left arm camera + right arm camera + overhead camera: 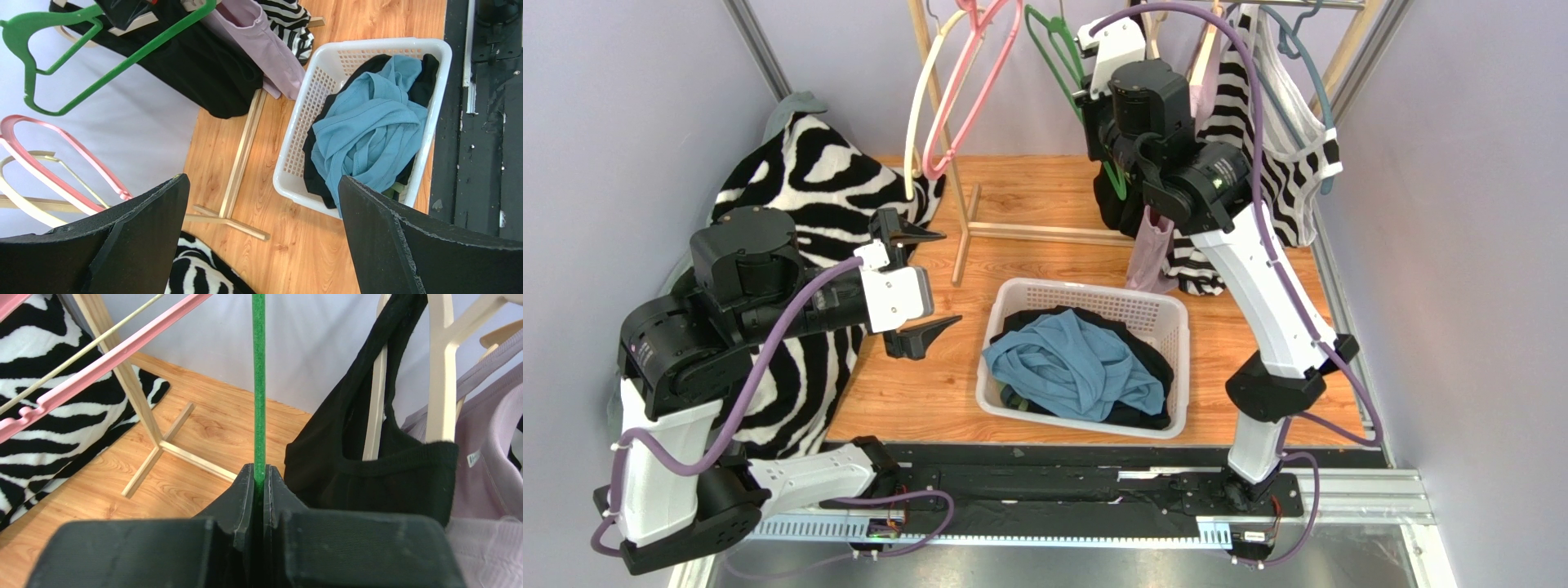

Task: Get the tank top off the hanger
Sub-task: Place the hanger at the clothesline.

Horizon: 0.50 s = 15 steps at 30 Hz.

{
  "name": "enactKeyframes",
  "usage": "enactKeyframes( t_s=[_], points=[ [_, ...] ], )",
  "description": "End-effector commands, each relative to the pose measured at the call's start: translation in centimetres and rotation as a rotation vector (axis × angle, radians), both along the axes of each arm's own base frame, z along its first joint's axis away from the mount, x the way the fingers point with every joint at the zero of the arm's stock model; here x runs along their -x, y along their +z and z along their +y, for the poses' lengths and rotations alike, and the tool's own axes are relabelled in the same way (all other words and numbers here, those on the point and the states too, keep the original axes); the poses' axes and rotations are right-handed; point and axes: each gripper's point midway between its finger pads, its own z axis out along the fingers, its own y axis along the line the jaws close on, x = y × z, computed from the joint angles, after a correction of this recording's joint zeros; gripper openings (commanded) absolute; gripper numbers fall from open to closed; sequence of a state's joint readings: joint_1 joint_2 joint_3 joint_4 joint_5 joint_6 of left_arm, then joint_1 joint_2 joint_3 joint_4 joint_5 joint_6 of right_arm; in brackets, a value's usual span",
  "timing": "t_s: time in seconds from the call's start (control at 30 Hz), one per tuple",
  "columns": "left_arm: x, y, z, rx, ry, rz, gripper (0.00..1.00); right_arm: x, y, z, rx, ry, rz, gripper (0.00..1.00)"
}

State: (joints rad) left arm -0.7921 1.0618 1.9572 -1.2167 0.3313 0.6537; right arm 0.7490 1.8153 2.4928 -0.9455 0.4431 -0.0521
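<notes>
Pale lilac walls stood around a light brown wooden table top (1038, 196), on which a pale wooden garment rack (1038, 230) carried several hangers. The right gripper (259, 478) was raised to the rack, and its two black fingers were pressed fully together on the thin bar of a green plastic hanger (259, 386), which ran straight up from between them. Just to the right of this bar hung the black knitted tank top (368, 459), its strap going up beside a cream wooden hanger (441, 367); from these views I cannot tell which hanger carried it. A lilac top (485, 459) hung next to it, touching its right side. The left gripper (263, 182) was held above the left part of the table with its fingers spread wide apart, and nothing was between them. Below it and to the right stood a white perforated plastic basket (1014, 306), which contained a crumpled blue garment (1075, 361) lying over something black. A large zebra-striped cloth (817, 159) covered the left edge of the table behind the left arm. A pink plastic hanger (971, 86) hung at the left end of the rack, well apart from the green one, and a second zebra-striped garment (1296, 159) hung at the right end.
</notes>
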Motion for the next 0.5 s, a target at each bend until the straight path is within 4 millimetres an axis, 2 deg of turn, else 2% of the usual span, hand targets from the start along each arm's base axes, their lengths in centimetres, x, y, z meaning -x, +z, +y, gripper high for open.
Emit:
enactKeyframes(
  t_s=[0.0, 0.2, 0.47],
  points=[
    [0.7, 0.3, 0.1, 0.012, -0.02, -0.004, 0.99, -1.2, 5.0, -1.3, -0.084, -0.048, -0.152, 0.0],
    [0.9, 0.2, 0.1, 0.016, -0.028, 0.005, 0.99, -3.0, 4.8, -1.7, -0.114, -0.053, -0.15, 0.0],
    [1.3, 0.5, -0.2, 0.029, -0.051, 0.013, 0.99, -4.4, 2.3, -1.0, -0.087, -0.045, -0.1, 0.0]
  ],
)
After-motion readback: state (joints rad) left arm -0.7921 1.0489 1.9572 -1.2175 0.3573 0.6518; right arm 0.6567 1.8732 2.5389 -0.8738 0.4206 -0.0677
